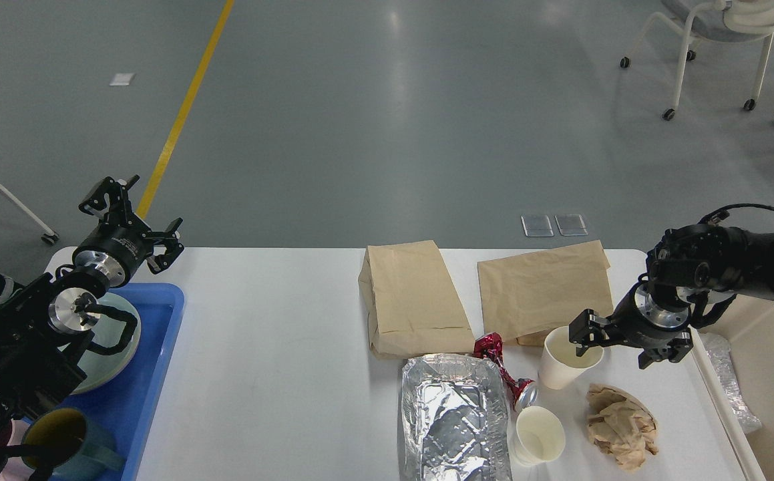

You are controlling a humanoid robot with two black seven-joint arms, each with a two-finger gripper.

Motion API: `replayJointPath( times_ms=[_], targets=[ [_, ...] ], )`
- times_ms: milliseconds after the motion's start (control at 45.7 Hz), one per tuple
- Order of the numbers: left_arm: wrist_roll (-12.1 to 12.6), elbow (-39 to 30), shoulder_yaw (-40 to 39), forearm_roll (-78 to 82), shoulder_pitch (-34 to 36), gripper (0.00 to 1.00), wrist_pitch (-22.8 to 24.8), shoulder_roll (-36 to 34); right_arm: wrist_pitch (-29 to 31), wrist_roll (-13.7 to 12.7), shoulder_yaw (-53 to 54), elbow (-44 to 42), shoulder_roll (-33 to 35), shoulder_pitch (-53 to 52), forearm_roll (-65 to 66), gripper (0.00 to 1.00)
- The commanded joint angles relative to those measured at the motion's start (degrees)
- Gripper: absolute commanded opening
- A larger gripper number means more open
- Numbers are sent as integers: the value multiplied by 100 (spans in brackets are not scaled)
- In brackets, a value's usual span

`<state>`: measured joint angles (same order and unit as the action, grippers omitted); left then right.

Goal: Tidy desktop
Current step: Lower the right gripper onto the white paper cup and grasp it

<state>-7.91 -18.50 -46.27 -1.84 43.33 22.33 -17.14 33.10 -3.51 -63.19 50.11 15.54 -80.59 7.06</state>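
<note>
Now | right fingers (617, 346) spread over paper cup (563, 361) | left fingers (134, 217) spread | writing: unreadable

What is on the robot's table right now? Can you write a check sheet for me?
Surface: white desktop, mostly bare at left and middle.
Job's things: two flat paper bags, foil tray, two paper cups, crumpled paper, red wrapper.
Clutter: blue tray with plate and mug.
Grippers: right gripper open, at the far cup's rim; left gripper open, empty, raised.
Cables: black cable on the right arm.
Surroundings: white bin at right, grey floor, yellow line, chair.
</note>
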Motion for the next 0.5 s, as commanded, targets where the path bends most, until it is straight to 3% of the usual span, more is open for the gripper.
replayJointPath(
  times_ms=[0, 66, 197, 219, 482],
  targets=[
    [9, -4, -5, 0, 0, 97, 0, 0, -119, -19, 26, -63, -104, 96, -38, 93],
    [0, 4, -5, 0, 0, 97, 0, 0, -207, -18, 61, -10, -104, 96, -38, 72],
    [0, 4, -5, 0, 0, 97, 0, 0, -119, -115, 61, 42, -69, 87, -38, 5],
    [0, -4, -5, 0, 0, 97, 9, 0, -84, -167, 61, 77, -60, 87, -38, 0],
    [0, 4, -5, 0, 0, 97, 0, 0, -58, -247, 105, 148, -34, 52, -64, 0]
  ],
)
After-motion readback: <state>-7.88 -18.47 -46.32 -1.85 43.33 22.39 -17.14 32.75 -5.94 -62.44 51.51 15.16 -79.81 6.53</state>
